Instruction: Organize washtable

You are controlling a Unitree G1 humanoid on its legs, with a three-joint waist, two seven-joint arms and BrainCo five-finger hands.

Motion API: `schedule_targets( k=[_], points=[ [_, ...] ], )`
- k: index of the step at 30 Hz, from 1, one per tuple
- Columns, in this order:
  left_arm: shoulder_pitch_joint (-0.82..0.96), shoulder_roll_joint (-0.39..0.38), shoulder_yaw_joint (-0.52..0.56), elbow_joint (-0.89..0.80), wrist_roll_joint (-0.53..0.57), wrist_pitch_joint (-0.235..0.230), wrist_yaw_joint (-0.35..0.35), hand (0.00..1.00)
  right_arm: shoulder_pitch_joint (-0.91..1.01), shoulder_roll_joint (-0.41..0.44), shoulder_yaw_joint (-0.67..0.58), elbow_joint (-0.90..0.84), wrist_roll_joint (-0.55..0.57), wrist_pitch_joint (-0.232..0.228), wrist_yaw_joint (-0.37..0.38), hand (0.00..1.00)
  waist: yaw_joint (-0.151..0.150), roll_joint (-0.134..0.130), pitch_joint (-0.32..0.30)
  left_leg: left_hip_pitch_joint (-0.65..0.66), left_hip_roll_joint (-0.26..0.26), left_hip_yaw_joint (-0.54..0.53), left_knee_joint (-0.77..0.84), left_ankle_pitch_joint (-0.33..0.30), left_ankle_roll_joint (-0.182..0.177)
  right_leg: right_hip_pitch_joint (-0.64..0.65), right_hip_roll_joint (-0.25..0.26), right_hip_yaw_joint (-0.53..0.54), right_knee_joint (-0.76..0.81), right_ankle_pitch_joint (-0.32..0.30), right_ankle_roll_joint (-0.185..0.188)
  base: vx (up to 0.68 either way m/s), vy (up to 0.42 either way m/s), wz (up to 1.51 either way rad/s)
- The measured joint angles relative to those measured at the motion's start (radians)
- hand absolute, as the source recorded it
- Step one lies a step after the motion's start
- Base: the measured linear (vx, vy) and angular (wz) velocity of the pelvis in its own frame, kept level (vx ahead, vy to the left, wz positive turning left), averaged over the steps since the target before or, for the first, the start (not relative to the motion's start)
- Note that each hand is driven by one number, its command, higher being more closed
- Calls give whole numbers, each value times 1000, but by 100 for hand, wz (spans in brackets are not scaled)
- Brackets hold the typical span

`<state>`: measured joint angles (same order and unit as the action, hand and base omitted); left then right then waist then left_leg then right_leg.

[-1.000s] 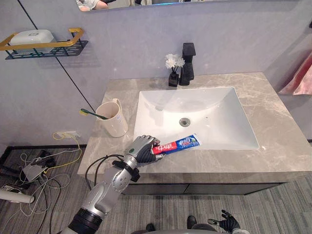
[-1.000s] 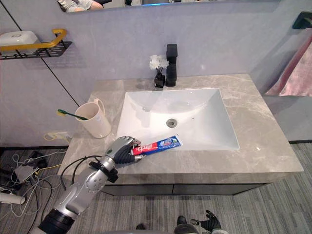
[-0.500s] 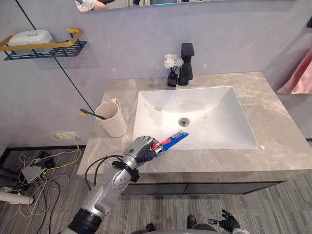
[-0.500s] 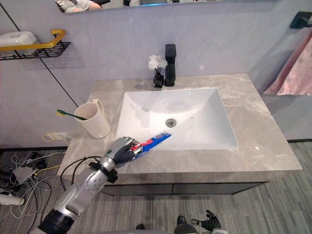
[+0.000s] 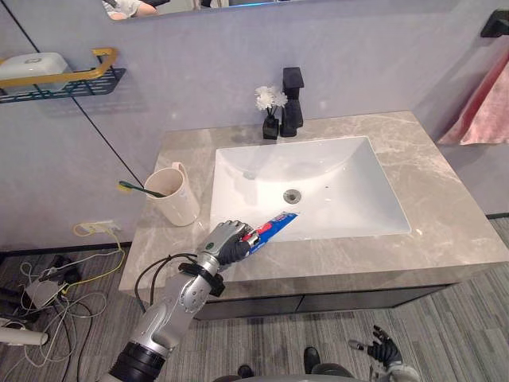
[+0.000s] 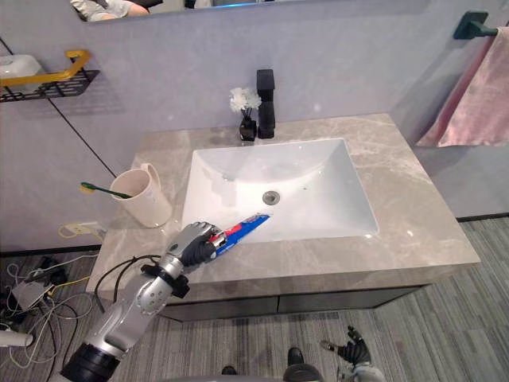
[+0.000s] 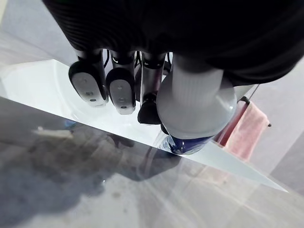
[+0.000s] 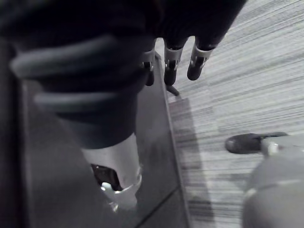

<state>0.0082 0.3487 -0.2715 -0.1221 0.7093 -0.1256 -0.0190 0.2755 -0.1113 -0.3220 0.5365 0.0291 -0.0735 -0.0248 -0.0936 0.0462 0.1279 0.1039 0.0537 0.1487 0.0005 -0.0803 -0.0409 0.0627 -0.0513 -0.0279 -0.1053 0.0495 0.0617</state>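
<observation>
Washtable, grey marbled countertop (image 5: 445, 215), with a white rectangular sink basin (image 5: 358, 183) set in it. Pink towel (image 5: 481, 111) hanging at the right wall. Black-and-gold wall shelf (image 5: 64, 79) at upper left, carrying a white soap dish. Cream cup (image 5: 176, 195) on the counter left of the basin, with a green-handled toothbrush (image 5: 139, 189) leaning out of it. Black faucet (image 5: 291, 99) behind the basin, and a small black vase of white flowers (image 5: 270, 107) just beside it. Left hand (image 5: 228, 241) at the front left corner of the basin, fingers and thumb curled tight round the red end of the toothpaste tube (image 5: 274, 224). Change noted: a second ago the tube lay flat along the basin's front rim; it is now raised off the rim, its blue end pointing up and out over the basin. Reading: the pickup is made and the tube is ready to be carried, probably to the cup. Right hand (image 5: 385, 348) hangs low near the floor, fingers loosely spread, holding nothing.
</observation>
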Motion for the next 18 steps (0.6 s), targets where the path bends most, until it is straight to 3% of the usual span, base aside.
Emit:
schedule_targets(
  k=[9,18],
  points=[
    [52,-76,88,-168,0,-3,0,100,117,82,-198,-508,13,-1,4,0,-5,-43,-26,4,5,67,32,-31,6,-16,13,68,0,12,-1,-20,7,-24],
    [91,-94,89,-212,-6,-12,-6,100,139,85,-225,-775,161,-35,65,0,-4,-46,-29,1,5,79,39,-36,5,-23,14,82,0,15,0,-12,-3,-5]
  ],
)
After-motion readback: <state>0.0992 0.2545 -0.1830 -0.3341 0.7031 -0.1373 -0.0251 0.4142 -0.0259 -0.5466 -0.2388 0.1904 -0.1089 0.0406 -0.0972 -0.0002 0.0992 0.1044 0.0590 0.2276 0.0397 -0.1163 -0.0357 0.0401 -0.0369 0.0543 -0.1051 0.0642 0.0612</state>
